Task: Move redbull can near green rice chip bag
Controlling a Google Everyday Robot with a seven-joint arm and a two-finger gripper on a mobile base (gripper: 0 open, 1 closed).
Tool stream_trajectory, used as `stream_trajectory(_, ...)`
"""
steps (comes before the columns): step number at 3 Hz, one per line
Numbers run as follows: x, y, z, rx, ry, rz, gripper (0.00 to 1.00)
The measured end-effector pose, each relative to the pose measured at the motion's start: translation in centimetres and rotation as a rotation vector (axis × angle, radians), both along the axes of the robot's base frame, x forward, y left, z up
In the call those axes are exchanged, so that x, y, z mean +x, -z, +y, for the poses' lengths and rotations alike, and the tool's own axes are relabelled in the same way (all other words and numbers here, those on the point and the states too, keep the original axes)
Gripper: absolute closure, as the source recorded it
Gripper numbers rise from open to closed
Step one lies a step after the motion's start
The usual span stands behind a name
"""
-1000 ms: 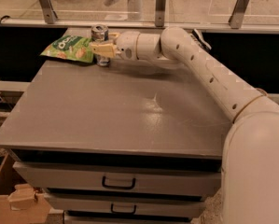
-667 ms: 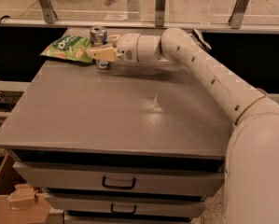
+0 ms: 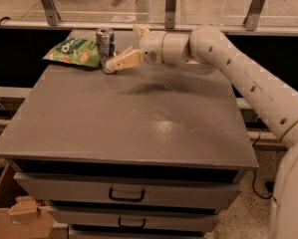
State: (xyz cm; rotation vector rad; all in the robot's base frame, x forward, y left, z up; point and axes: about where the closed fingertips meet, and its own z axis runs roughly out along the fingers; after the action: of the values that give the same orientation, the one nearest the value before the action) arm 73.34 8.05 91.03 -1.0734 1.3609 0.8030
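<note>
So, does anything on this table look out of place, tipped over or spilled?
Nothing stands out. The redbull can stands upright at the far left of the table, close beside the green rice chip bag, which lies flat. The gripper is low by the can's base, on the side away from the bag. No spill shows.

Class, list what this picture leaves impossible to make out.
1. Camera view: the gripper, just right of the redbull can, covers the can's base; contact unclear.
2. Lettering on the green rice chip bag: too small to read.
3. The robot arm: cut off by the right edge.
</note>
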Motion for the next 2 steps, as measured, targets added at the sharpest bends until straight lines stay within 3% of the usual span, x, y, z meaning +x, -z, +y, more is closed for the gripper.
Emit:
stream_trajectory(1, -2.3, -2.9, -5.6, -0.067, 0.09, -0.065, 0.0)
stream_trajectory(2, -5.5, -8.6, -13.2, -0.167, 0.221, -0.174, 0.0)
